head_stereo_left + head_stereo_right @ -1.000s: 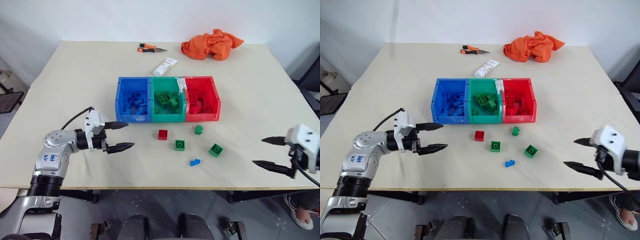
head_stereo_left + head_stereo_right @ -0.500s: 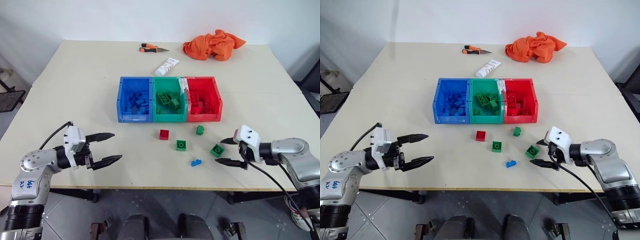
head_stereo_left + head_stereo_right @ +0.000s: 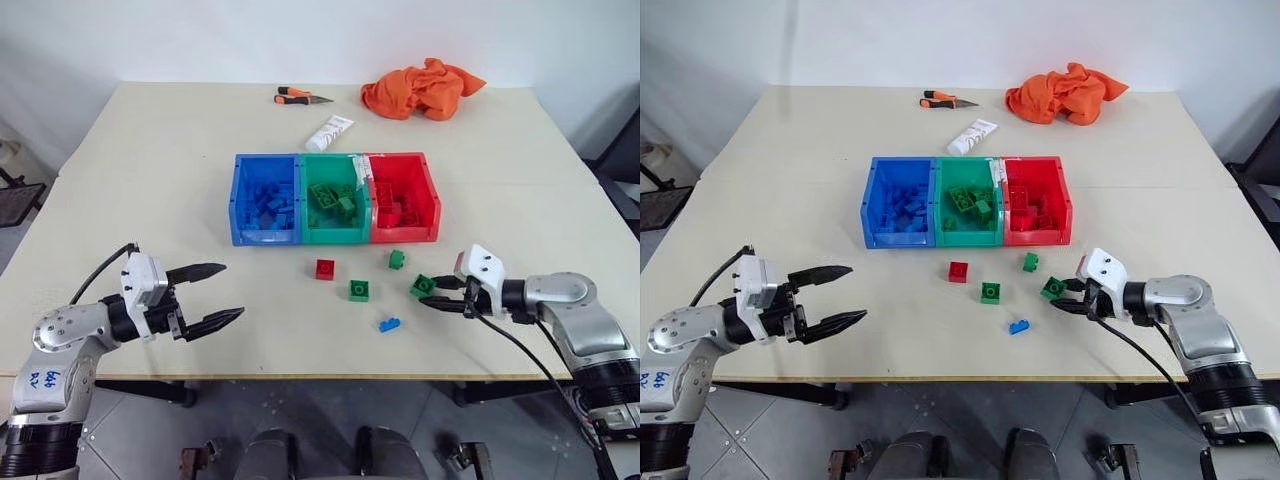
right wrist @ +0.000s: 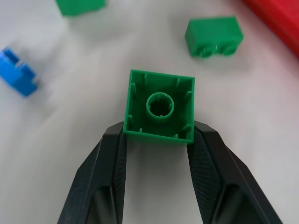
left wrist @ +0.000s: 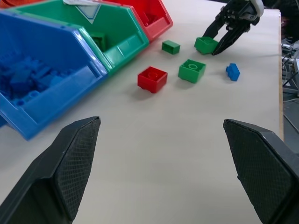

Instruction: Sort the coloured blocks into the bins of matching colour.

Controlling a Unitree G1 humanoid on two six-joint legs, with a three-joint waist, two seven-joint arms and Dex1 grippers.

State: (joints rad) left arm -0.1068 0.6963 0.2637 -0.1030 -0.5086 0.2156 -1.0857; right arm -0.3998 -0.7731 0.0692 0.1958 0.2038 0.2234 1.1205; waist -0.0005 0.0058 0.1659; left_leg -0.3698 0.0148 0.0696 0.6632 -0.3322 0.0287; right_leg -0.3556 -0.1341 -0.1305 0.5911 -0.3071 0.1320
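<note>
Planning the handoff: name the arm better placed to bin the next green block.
Right. Its claw is already closed on a green block in front of the red bin. The left claw hangs open, far from the loose blocks.

Beige table (image 3: 150,180), bins (image 3: 335,198), blocks (image 3: 359,290), cloth (image 3: 422,88)

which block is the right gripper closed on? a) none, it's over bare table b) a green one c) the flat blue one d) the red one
b: in the right wrist view the two black fingers press on either side of a green block, with the right gripper at that block on the table.
</note>
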